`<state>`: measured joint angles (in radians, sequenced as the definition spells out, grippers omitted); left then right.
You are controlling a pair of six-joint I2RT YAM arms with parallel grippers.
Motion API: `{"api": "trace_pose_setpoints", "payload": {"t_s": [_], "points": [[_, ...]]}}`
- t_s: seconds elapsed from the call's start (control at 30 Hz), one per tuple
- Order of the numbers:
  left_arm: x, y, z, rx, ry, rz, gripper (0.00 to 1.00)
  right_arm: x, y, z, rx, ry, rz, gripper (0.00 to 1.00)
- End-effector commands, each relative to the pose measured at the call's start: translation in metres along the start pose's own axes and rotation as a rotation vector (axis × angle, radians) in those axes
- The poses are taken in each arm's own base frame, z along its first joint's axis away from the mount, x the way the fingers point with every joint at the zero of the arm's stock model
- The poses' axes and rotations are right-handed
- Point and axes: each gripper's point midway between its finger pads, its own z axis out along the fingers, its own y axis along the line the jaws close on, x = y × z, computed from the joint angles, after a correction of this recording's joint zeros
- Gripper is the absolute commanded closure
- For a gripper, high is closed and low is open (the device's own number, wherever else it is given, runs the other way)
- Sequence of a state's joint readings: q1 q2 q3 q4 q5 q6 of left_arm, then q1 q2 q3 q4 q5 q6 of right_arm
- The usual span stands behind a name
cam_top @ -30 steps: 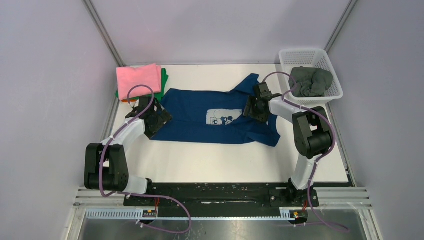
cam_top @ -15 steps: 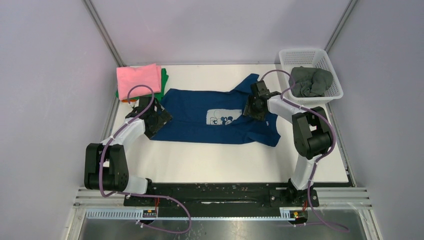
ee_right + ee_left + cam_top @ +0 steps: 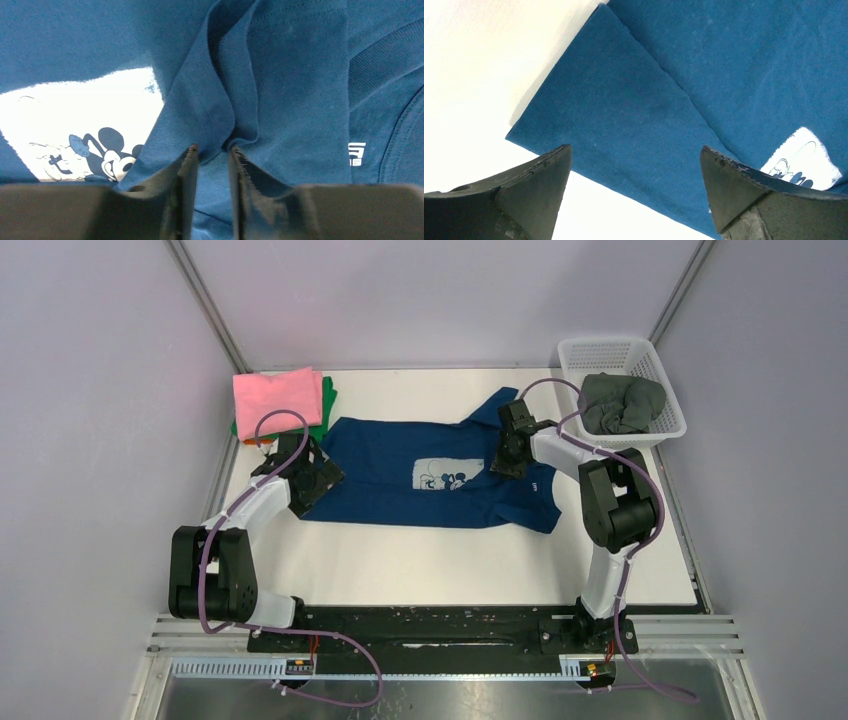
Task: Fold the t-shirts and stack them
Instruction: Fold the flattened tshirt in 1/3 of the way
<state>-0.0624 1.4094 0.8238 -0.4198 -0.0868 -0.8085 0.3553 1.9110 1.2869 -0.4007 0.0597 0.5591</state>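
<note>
Three shirts sit in a pile at the far L corner of the white table: the pink shirt on top, the green shirt under it & a bit of the orange shirt peeking out at the near edge. Next, the left gripper hangs low over the L end of the navy shirt, fingers wide apart w/ nothing in them. The navy shirt lies spread out across the middle of the table, its pale mouse print facing up. Just R of the print, the right gripper is down on the cloth, fingers almost closed, pinching a raised fold of the navy shirt. Far R, the white basket sits at the back corner w/ the dark grey-green shirt bunched up in it.
</note>
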Motion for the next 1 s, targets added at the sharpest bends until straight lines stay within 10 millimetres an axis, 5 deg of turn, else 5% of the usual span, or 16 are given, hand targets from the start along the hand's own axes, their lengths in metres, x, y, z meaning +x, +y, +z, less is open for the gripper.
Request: {"api": "trace_pose_setpoints", "payload": {"t_s": [0.0,0.17,0.47,0.97], "points": [[-0.006,-0.001,0.002,0.0,-0.029,0.009,0.01,-0.005,0.006,0.001,0.008,-0.014,0.001,0.72],[-0.006,-0.001,0.002,0.0,-0.029,0.009,0.01,-0.008,0.007,0.001,0.005,-0.026,0.004,1.0],[-0.007,-0.002,0.0,0.005,-0.035,0.009,0.01,-0.024,0.044,-0.013,-0.122,-0.061,0.004,1.0],[-0.008,-0.002,0.005,-0.007,-0.021,0.026,0.01,-0.066,0.129,0.001,-0.287,-0.119,0.155,0.95]]}}
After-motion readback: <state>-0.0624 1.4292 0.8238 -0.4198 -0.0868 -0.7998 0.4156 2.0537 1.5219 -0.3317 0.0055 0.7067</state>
